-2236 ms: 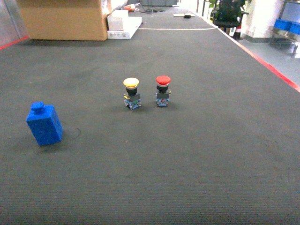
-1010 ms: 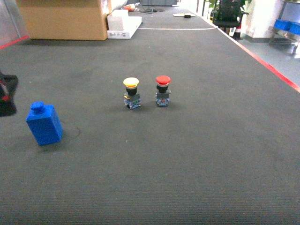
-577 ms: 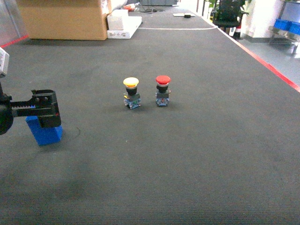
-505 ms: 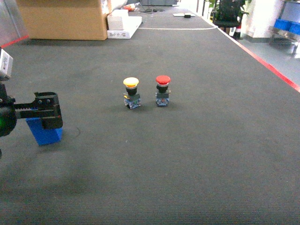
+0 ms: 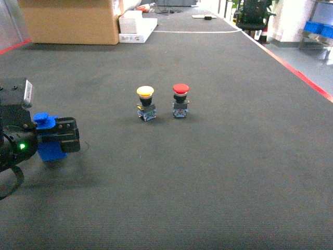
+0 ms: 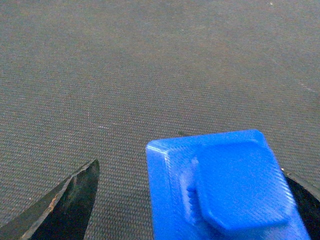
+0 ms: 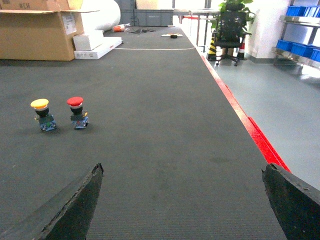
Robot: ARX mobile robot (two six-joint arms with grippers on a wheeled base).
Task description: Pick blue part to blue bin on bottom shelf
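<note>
The blue part (image 5: pixel 48 151), a blue block with a stubby cap, stands on the dark mat at the left of the head view. My left gripper (image 5: pixel 54 136) is open and straddles it. In the left wrist view the blue part (image 6: pixel 225 190) fills the space between the jaws of the left gripper (image 6: pixel 190 170), closer to the right one, with a gap to the left finger (image 6: pixel 75 195). My right gripper (image 7: pixel 182 167) is open over bare mat with nothing in it. Blue bins (image 7: pixel 300 47) sit on a distant steel rack; I cannot tell which level is the bottom shelf.
A yellow push button (image 5: pixel 145 103) and a red push button (image 5: pixel 180 100) stand mid-mat. A cardboard box (image 5: pixel 70 21) and a white box (image 5: pixel 136 28) lie at the far end. Red tape (image 5: pixel 304 78) marks the mat's right edge.
My left arm came in from the left edge and moved right and lower onto the blue part, so its jaws now straddle it. The part and both buttons have stayed put.
</note>
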